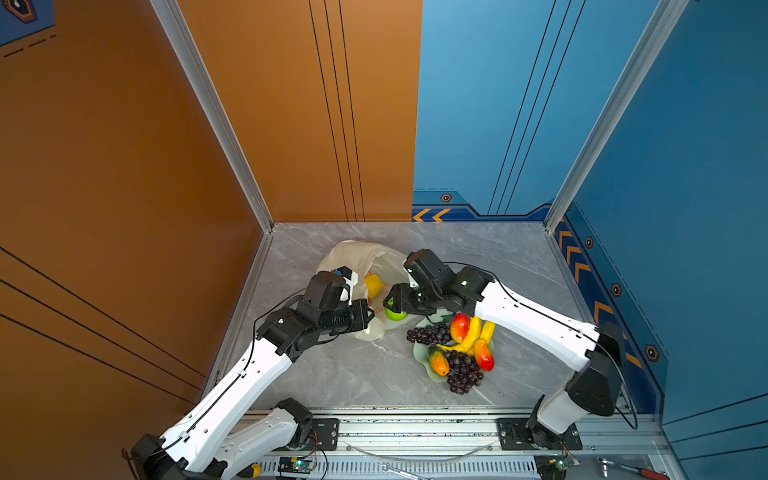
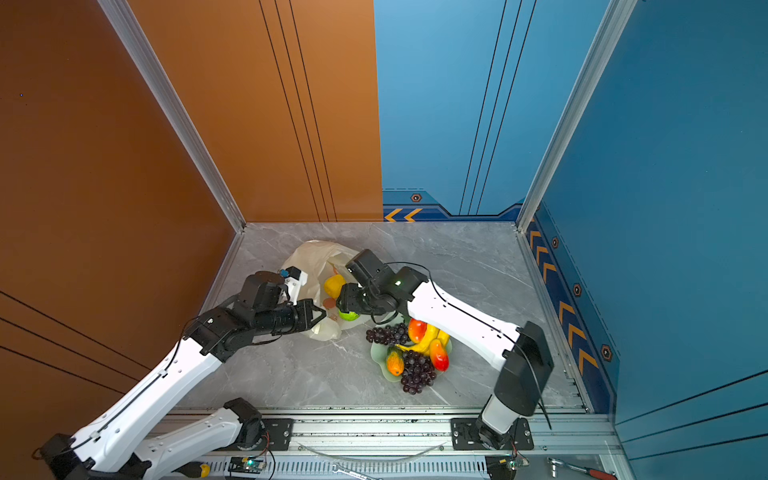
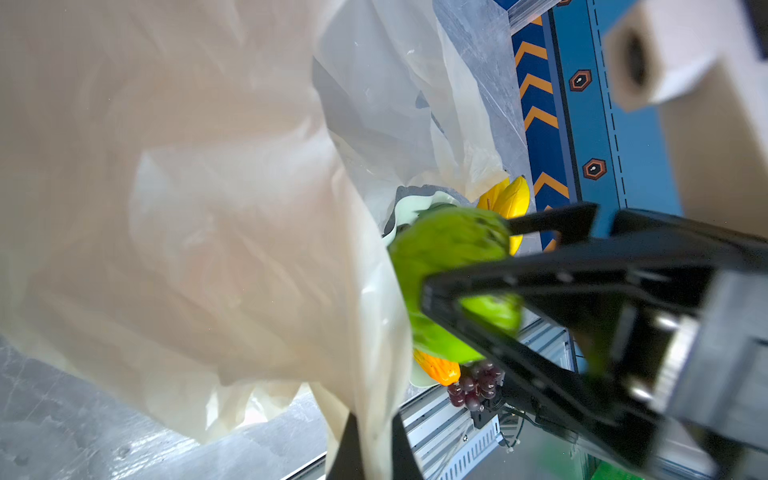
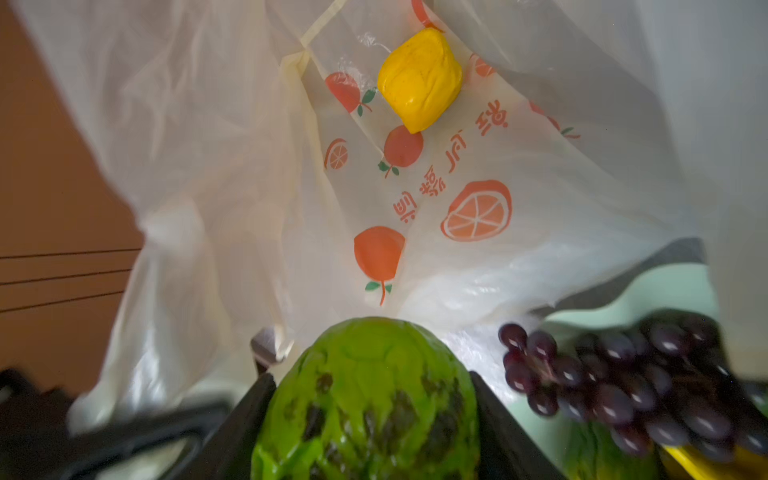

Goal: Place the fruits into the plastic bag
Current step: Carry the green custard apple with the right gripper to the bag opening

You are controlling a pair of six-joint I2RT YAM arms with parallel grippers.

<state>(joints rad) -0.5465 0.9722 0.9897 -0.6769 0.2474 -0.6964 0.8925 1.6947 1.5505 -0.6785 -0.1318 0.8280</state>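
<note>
The cream plastic bag [image 1: 365, 255] [image 2: 316, 253] lies at the back left with its mouth held up. My left gripper [image 3: 374, 451] [image 1: 371, 318] is shut on the bag's edge. A yellow lemon-like ball [image 4: 419, 79] [image 1: 372, 284] rests inside. My right gripper [image 4: 370, 380] [image 1: 392, 305] is shut on the bumpy green fruit [image 4: 365, 399] [image 2: 348, 314] [image 3: 449, 249] at the bag's mouth. Bananas [image 1: 471, 336], two mangoes [image 1: 459, 326], two grape bunches [image 1: 463, 372] [image 4: 615, 386] and a small orange-green fruit [image 1: 438, 361] lie right of the bag.
The remaining fruits sit on a pale green wavy-edged dish [image 1: 419, 353] under the right forearm. Orange and blue walls close in the grey marble table [image 1: 353, 374] on three sides. A metal rail [image 1: 415, 432] runs along the front, with a red-handled tool [image 1: 636, 470] at the right.
</note>
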